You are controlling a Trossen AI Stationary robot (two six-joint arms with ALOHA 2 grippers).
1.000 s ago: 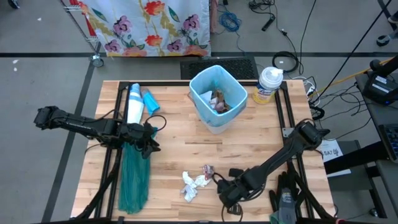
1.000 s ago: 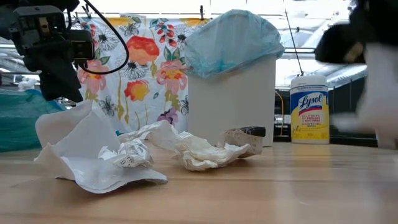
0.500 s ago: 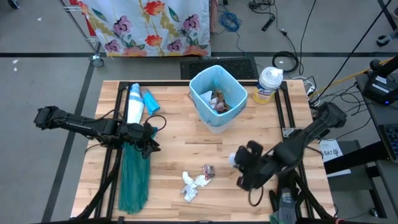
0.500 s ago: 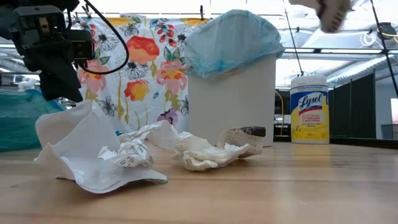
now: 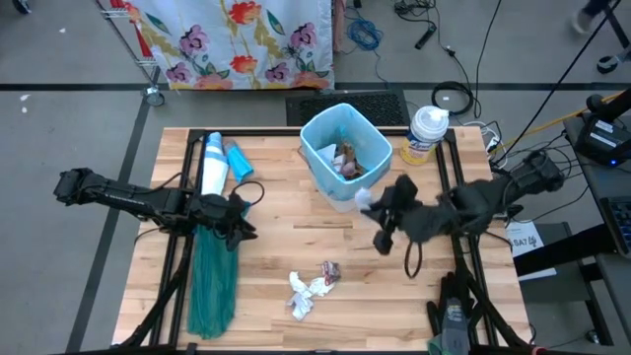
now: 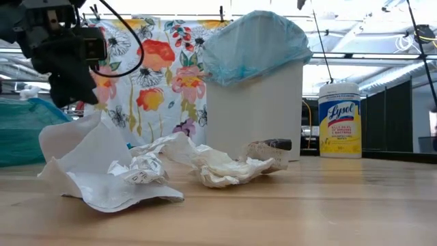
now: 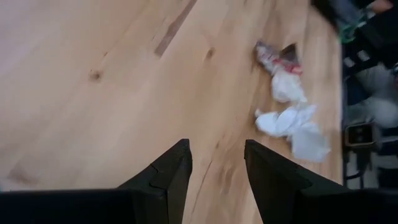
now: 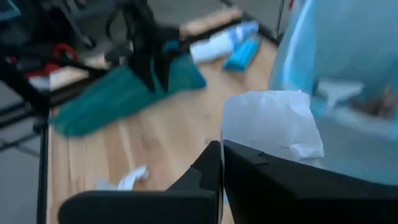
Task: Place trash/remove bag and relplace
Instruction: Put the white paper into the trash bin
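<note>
A white bin (image 5: 345, 192) lined with the pale blue bag (image 5: 320, 158) stands at the table's far middle, with trash (image 5: 347, 161) inside. More trash, white scraps and a small red-patterned bit (image 5: 312, 286), lies on the wood near the front; the low view shows these scraps (image 6: 205, 164) close up. My right gripper (image 5: 373, 209) hovers just right of the bin's near corner, shut on a white paper scrap (image 5: 362, 200). My left gripper (image 5: 240, 222) rests at the left, open and holding nothing, above the teal bag (image 5: 212, 281). My right gripper pinches the white paper scrap by its lower edge (image 8: 249, 146) between its two shut fingers. The rest of the scrap (image 8: 270, 121) sticks out beyond the fingertips. The fingers slant downward toward the bin. The scrap is lifted clear of the table, beside the bag's blue rim (image 8: 348, 56).
A Lysol wipes canister (image 5: 426, 133) stands right of the bin at the far edge. A white spray bottle (image 5: 212, 163) and a blue packet (image 5: 240, 161) lie at the far left. Bare wood (image 5: 296, 232) lies between the bin and the scraps.
My right gripper has risen from the table's near edge beside the scraps and swung toward the bin, turning as it went and staying shut on the white scrap. The scrap is now lifted clear. The other scraps have stayed where they lay.
</note>
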